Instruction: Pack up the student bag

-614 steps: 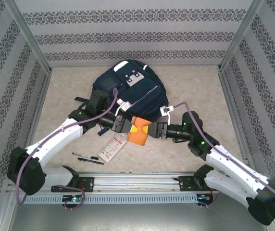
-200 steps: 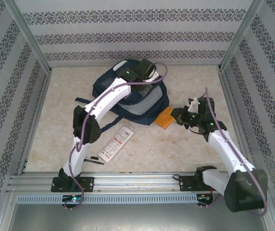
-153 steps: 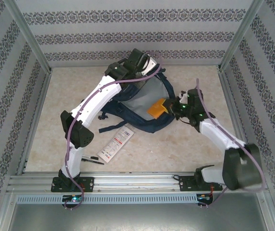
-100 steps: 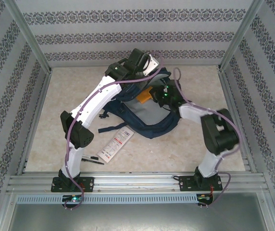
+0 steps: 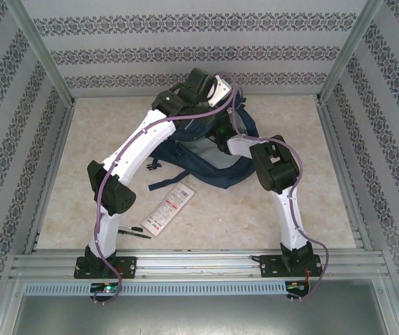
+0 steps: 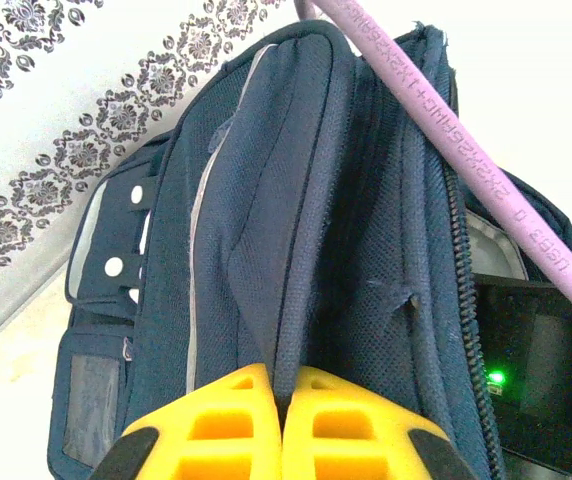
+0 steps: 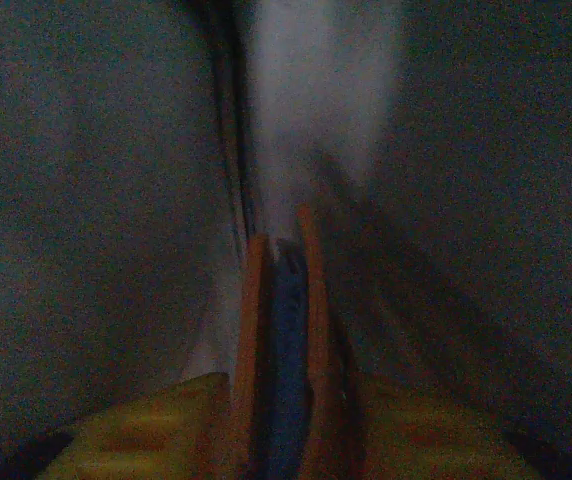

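Top external view: a large navy student bag (image 5: 217, 176) lies towards the far side of a pale speckled table (image 5: 304, 160), its mouth gaping and a grey lining showing inside. Patterned walls (image 5: 185, 42) enclose the table on three sides. The left arm stretches from the near edge up and over to the far rim of the bag, where the left gripper (image 5: 206, 91) sits on the fabric. The right arm bends in from the right, and the right gripper (image 5: 220, 132) is down in the bag's opening, a green light glowing on it. A white printed card (image 5: 168, 208) lies on the table just near of the bag, with dark pens (image 5: 126, 230) beside the left arm's base.

Left wrist view: the yellow fingers (image 6: 216, 420) are pinched together on a fold of the bag's navy fabric, and a purple cable (image 6: 466, 140) crosses the upper right.

Right wrist view: dim and blurred, inside the bag. An orange object (image 7: 278, 300) stands edge-on between the yellow fingers (image 7: 166, 425). Whether the fingers press on it cannot be told
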